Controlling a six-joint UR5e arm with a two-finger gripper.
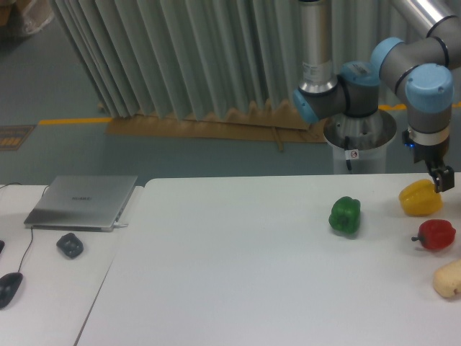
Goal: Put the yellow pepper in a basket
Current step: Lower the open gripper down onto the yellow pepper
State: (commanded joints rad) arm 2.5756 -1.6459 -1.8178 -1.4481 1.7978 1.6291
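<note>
Camera view from the front shows a white table (238, 259) with the robot arm (425, 79) reaching down at the far right. Its dark pincer (441, 179) hangs right at the upper right edge of the yellow pepper (420, 199) in the view, but well above it, not touching; the fingers are small and dark against the background, so I cannot tell whether they are spread or pressed together. The yellow pepper sits on the table near its far right side, glossy and lobed, resting on the surface as far as can be seen. To its left, apart from it, stands the green pepper (345, 215). Just below the yellow one lies the red pepper (436, 234), with a short dark stem pointing left. Lower still, at the right edge of the view, a pale beige lump (448, 279) is partly cut off by the frame. On a second table (50, 288) at the left lies a closed silver laptop (81, 202), with a small dark object (70, 246) in front of it and a black mouse (9, 289) on a cable near the left edge. Behind the tables hangs a pleated grey curtain (180, 58), with a strip of brown cardboard (216, 128) along its foot on the floor.
</note>
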